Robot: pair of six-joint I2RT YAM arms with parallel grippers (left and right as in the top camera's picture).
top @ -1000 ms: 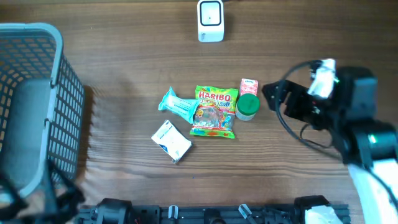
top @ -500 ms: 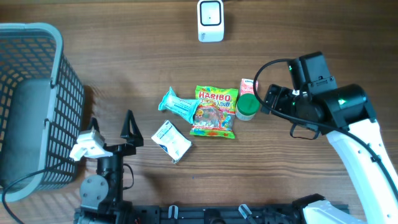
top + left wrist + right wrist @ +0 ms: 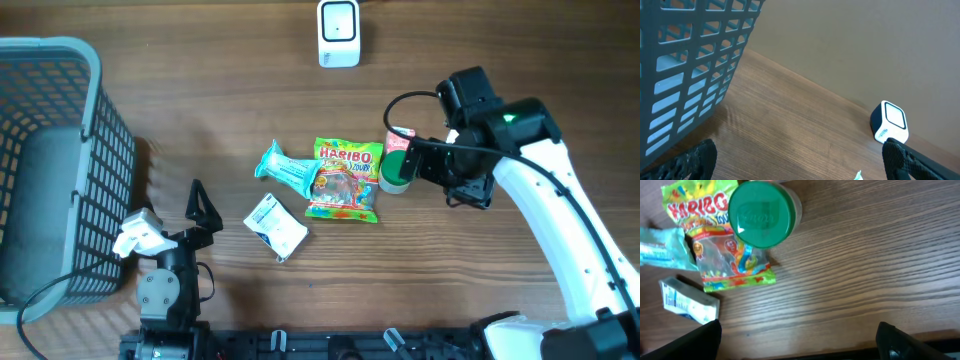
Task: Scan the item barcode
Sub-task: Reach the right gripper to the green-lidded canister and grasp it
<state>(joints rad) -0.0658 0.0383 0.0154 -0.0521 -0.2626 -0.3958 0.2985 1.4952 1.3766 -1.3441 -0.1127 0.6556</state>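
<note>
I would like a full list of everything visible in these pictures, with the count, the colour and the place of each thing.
table: one, brown wood, under everything
basket: one, grey-blue, left side of the table
scanner: one, white, top centre of the overhead view
Haribo bag: one, green, yellow and red, middle of the table
teal packet: one, teal, at the bag's left side
small box: one, white with blue print, below and left of the bag
green-lidded jar: one, green lid, right of the bag
pink pack: one, pink and white, just above the jar
left gripper: one, black, open, empty, near the basket
right gripper: one, black, open, empty, just right of the jar
</note>
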